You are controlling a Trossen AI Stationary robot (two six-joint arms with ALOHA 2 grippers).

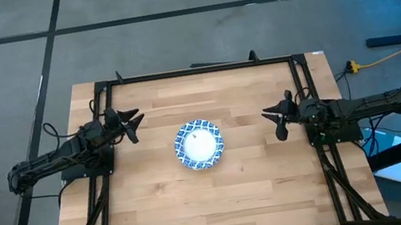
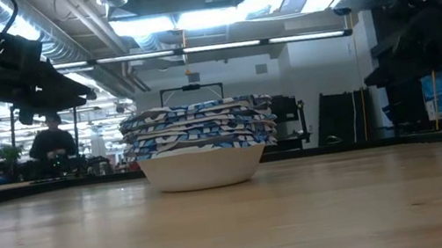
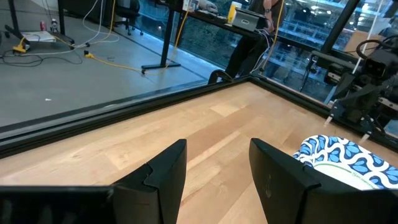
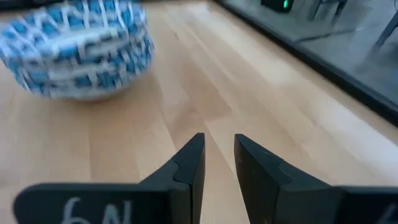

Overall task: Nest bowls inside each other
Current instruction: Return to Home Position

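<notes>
The bowls [image 1: 199,144] stand nested in one stack at the middle of the table, white inside with blue-and-white wavy rims; the bottom bowl's base rests on the wood. The low view shows the stack [image 2: 201,145] with several rims layered one above another. It also shows in the left wrist view [image 3: 348,162] and the right wrist view [image 4: 78,50]. My left gripper [image 1: 134,125] hangs open at the table's left side, apart from the stack. My right gripper [image 1: 274,121] hangs mostly shut at the table's right side, also apart from it.
A black frame [image 1: 194,71] runs along the table's far edge and down both sides. Bare wood lies all around the stack. Beyond the far edge, a person [image 2: 53,142] sits in the room behind.
</notes>
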